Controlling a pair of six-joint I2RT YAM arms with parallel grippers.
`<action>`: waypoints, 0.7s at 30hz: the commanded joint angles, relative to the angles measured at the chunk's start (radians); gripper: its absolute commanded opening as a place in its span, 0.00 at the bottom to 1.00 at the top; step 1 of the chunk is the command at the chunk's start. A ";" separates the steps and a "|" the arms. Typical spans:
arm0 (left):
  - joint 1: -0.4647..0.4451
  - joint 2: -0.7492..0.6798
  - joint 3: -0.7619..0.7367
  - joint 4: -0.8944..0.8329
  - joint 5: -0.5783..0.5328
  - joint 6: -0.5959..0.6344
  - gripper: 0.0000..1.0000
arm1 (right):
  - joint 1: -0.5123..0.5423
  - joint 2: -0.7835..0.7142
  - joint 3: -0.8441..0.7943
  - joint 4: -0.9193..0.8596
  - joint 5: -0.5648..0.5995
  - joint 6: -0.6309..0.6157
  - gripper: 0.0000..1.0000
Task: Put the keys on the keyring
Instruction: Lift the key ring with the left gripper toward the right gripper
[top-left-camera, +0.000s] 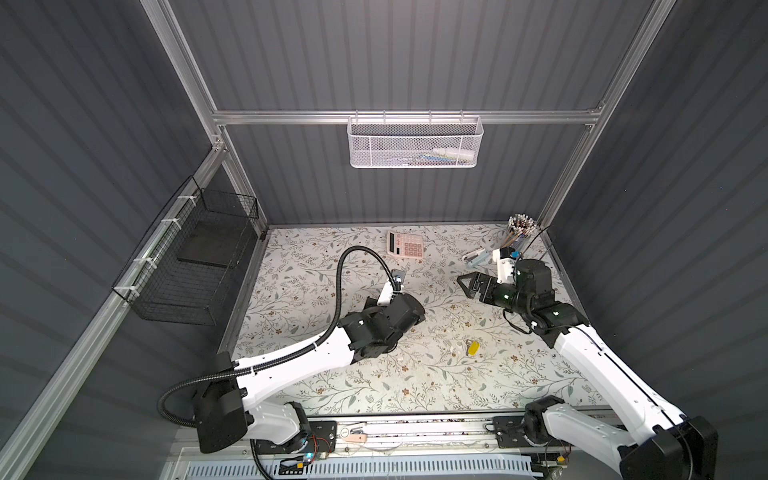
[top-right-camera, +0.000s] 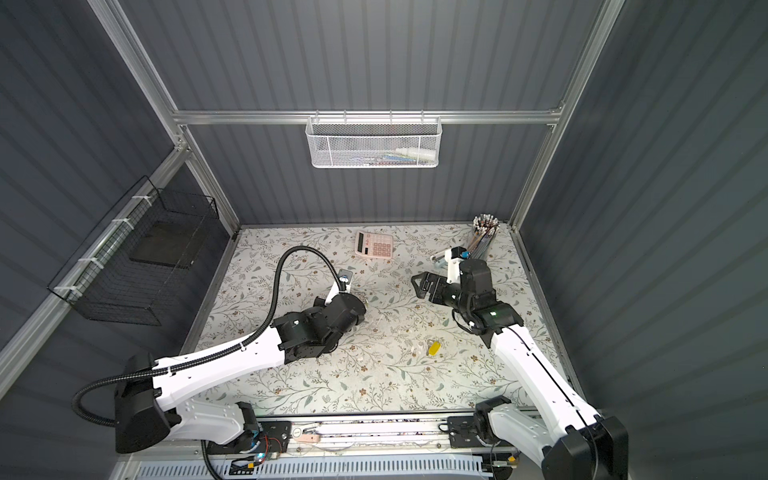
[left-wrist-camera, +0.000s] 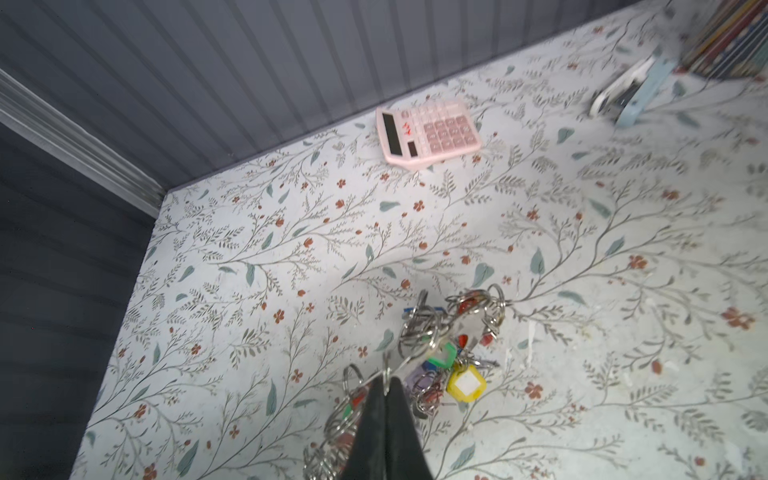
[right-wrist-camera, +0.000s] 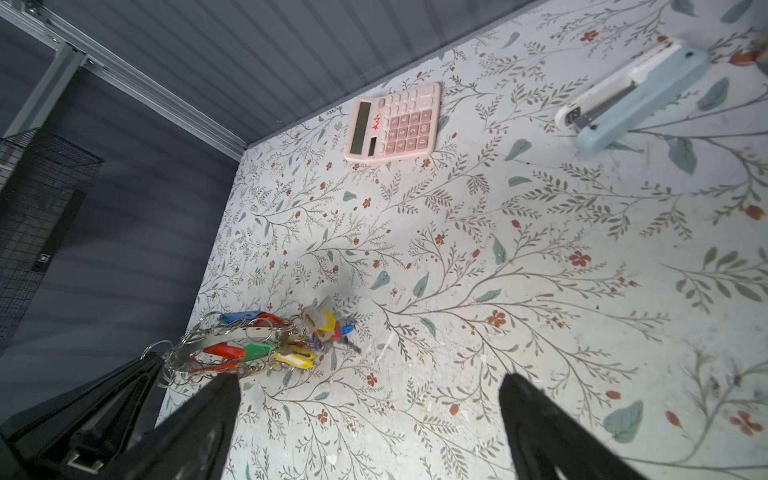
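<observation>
At left: left gripper (left-wrist-camera: 386, 384), fingers pressed together, pinching the keyring (right-wrist-camera: 232, 336) by its rim, left of table (top-left-camera: 291, 291) centre. The keys (right-wrist-camera: 297, 360) hang round it, tags bunched above the tabletop. Further right, nearer the front, loose yellow key (top-left-camera: 473, 348) lies alone. Then right gripper (right-wrist-camera: 370, 384), fingers spread wide, holding nothing.

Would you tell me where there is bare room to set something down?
Bare: the near strip this side of the yellow key, and the far left corner beside the calculator. Crowded: the far right corner, with stapler and pencil cup, and around the keyring.
</observation>
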 joint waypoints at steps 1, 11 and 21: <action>-0.005 -0.070 -0.033 0.162 -0.019 0.063 0.00 | -0.003 0.007 0.044 0.021 -0.071 0.021 0.99; -0.004 -0.165 -0.129 0.404 0.043 0.185 0.00 | -0.009 -0.031 0.050 0.038 0.024 0.049 0.99; 0.002 -0.183 -0.185 0.631 0.283 0.344 0.00 | -0.074 -0.016 0.073 0.125 -0.158 0.010 0.99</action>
